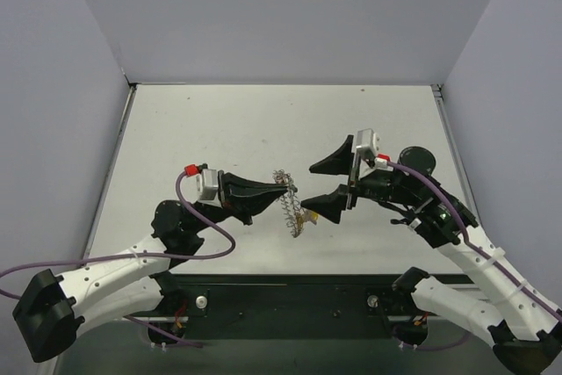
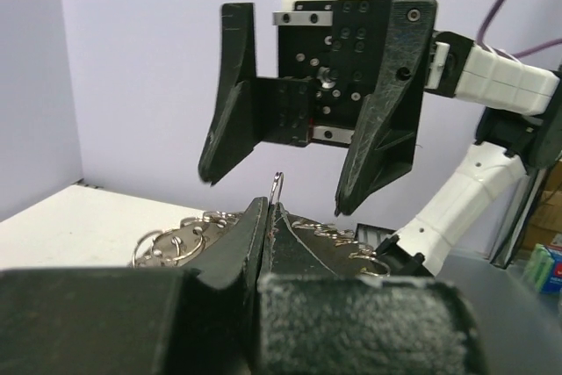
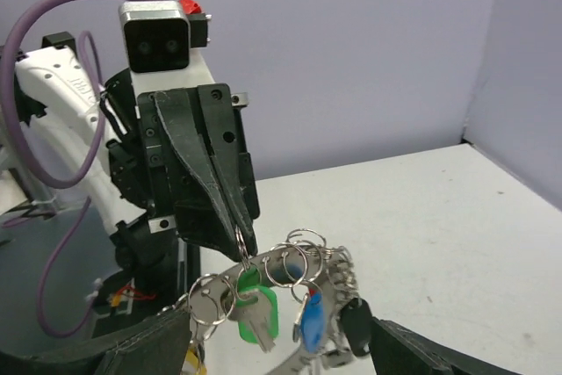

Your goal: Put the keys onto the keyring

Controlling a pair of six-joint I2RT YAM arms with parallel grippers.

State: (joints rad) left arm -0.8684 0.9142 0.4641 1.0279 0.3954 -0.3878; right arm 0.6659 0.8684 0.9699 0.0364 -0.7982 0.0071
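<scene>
The keyring point(image 1: 287, 199) hangs above the table between the two grippers, silvery with several small split rings. My left gripper point(image 1: 283, 191) is shut on one small ring of it; in the left wrist view the ring point(image 2: 277, 185) sticks up between the closed jaws. In the right wrist view the green key point(image 3: 256, 309), blue key point(image 3: 313, 322), black key point(image 3: 356, 322) and yellow key point(image 3: 191, 362) hang from the keyring point(image 3: 338, 274). My right gripper point(image 1: 316, 185) is open, empty, facing the keyring, with its fingertips just short of it.
The white table point(image 1: 263, 120) has grey walls on three sides. The black base plate point(image 1: 281, 300) runs along the near edge. The right gripper's fingers point(image 2: 379, 142) fill the space ahead of the left wrist camera.
</scene>
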